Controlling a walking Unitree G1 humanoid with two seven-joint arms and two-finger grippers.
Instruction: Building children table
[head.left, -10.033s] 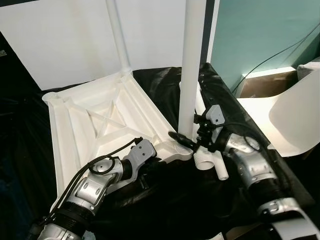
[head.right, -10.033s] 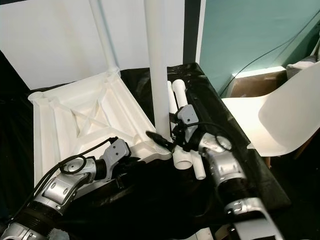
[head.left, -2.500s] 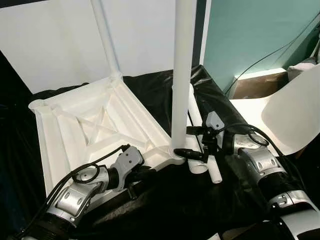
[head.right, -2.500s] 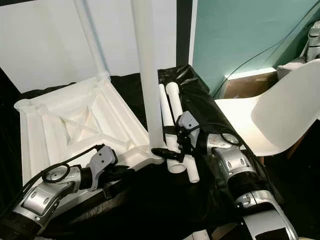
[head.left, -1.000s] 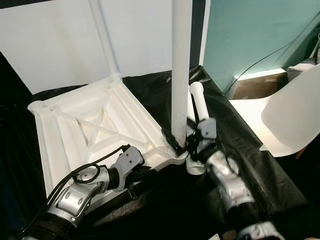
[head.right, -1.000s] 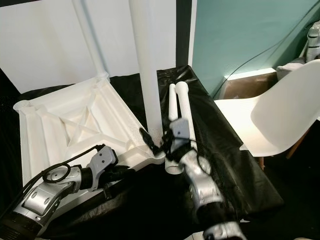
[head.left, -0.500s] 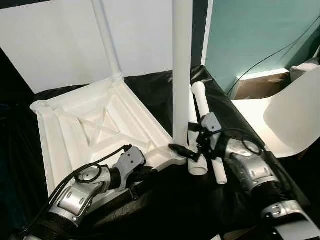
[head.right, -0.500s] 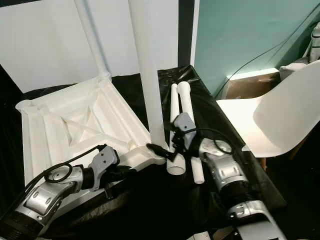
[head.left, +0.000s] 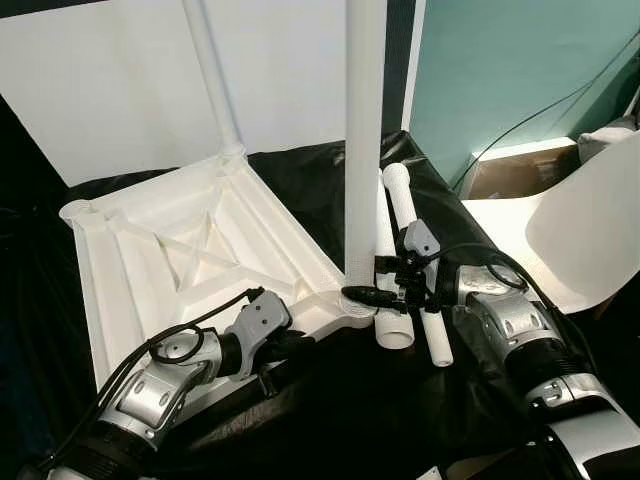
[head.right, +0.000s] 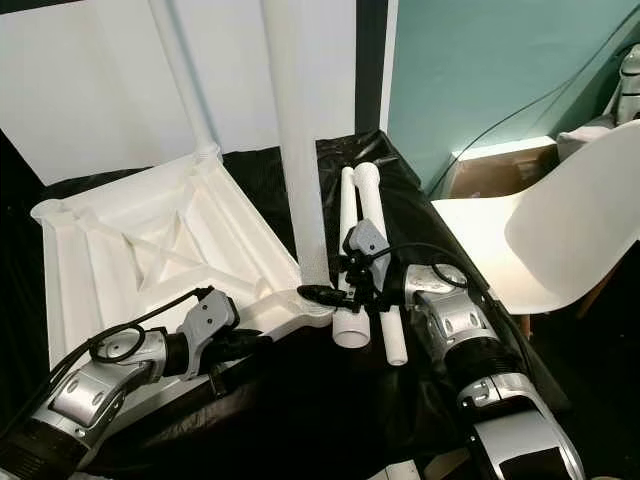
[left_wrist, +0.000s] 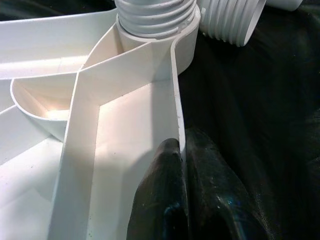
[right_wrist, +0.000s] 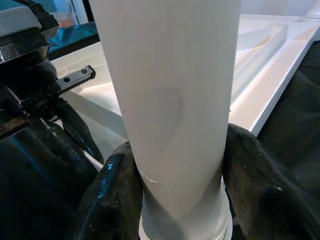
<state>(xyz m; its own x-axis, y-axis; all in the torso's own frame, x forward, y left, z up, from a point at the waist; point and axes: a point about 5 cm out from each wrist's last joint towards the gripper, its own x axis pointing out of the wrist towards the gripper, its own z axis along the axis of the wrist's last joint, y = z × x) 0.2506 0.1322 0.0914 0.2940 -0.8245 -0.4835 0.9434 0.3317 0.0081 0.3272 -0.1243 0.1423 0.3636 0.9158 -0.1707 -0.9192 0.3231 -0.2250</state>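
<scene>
The white table top (head.left: 170, 250) lies upside down on black cloth. A far leg (head.left: 212, 70) stands in its back corner and a near leg (head.left: 364, 150) stands upright in the front right corner socket. My right gripper (head.left: 362, 296) is shut on the near leg just above its base; in the right wrist view both black fingers (right_wrist: 107, 195) press the leg (right_wrist: 170, 100). My left gripper (head.left: 285, 345) is shut on the table top's rim (left_wrist: 176, 90) close to that corner, below the leg's threaded end (left_wrist: 155, 15).
Two loose white legs (head.left: 400, 205) lie side by side on the cloth just right of the upright leg, the left one's threaded end (left_wrist: 235, 20) toward me, the right one's away. A white chair (head.left: 590, 230) stands to the right. A white board (head.left: 110, 80) leans behind the table top.
My right forearm has swung out to the right over the last second while its gripper stays at the base of the near leg. The left gripper holds the same spot.
</scene>
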